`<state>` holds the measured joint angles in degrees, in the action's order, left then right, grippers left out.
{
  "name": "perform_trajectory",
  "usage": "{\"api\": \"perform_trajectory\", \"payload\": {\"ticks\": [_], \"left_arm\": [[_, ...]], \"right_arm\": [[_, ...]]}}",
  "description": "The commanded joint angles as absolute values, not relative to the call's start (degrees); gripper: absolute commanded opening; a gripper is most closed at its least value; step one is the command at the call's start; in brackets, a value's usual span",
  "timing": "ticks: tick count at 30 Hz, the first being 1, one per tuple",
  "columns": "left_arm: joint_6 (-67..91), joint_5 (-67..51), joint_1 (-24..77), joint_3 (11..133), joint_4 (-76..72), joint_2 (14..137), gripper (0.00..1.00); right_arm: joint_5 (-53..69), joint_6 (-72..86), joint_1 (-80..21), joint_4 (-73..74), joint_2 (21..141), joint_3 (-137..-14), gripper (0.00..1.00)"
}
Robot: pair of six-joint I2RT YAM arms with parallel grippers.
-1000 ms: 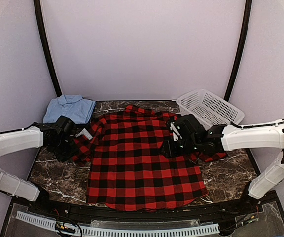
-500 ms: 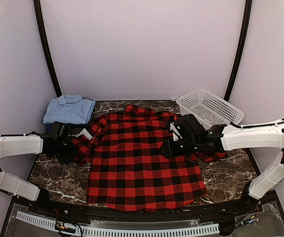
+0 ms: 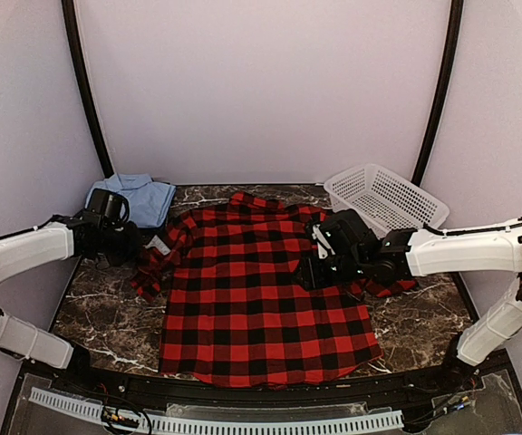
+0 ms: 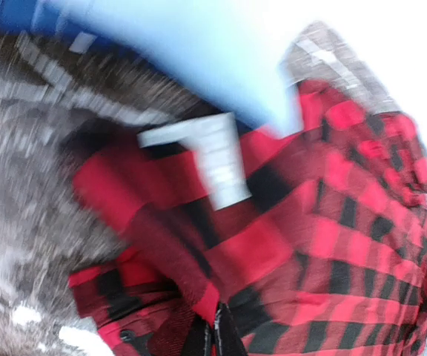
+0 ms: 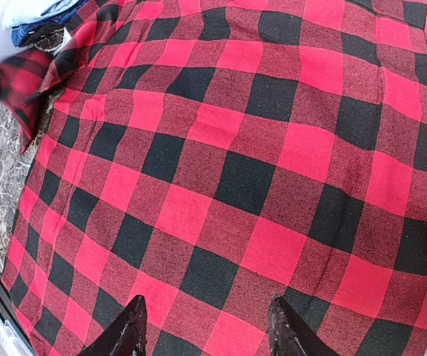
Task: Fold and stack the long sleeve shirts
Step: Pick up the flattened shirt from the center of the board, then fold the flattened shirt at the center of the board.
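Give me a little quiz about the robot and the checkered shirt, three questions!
1. True or false: the red-and-black shirt lies inside the basket.
2. Which gripper pinches its sleeve? A: left gripper. B: right gripper.
3. Fill in: the light blue shirt lies at the table's far ___ corner.
Key: 1 false; 2 A; 3 left.
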<state>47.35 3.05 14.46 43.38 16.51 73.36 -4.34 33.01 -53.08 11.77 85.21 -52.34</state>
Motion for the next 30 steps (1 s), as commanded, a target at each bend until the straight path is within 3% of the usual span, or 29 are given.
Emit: {"api": "perform_trajectory", "payload": {"ticks": [1, 9, 12, 14, 16, 21, 30], "left_arm": [[38.2, 2.4, 19.3, 52.9, 18.9, 74.3, 0.0], [31.7, -2.5, 35.3, 70.3, 23.6, 93.7, 0.03], [32.5, -3.4, 36.9, 73.4, 24.8, 98.5, 0.22], [33.5, -2.8, 36.9, 72.7, 24.4, 97.7, 0.38], [34.5, -1.2, 36.8, 71.3, 23.7, 95.7, 0.48], [40.4, 4.2, 31.5, 64.4, 23.2, 90.3, 0.51], [40.6, -5.1, 20.1, 57.2, 13.2, 91.2, 0.46]], "right_arm": [[-5.2, 32.3, -52.6, 10.9, 85.6, -54.2, 0.53], [-6.0, 32.8, -52.5, 11.4, 85.9, -55.2, 0.52], [-6.0, 33.1, -52.6, 11.7, 86.0, -55.5, 0.52], [-6.0, 33.1, -52.6, 11.9, 86.0, -55.6, 0.52], [-6.1, 33.2, -52.6, 11.9, 86.1, -55.7, 0.52], [-6.0, 33.1, -52.6, 12.1, 86.9, -56.5, 0.52], [-5.4, 32.8, -52.6, 11.8, 88.2, -58.0, 0.52]]}}
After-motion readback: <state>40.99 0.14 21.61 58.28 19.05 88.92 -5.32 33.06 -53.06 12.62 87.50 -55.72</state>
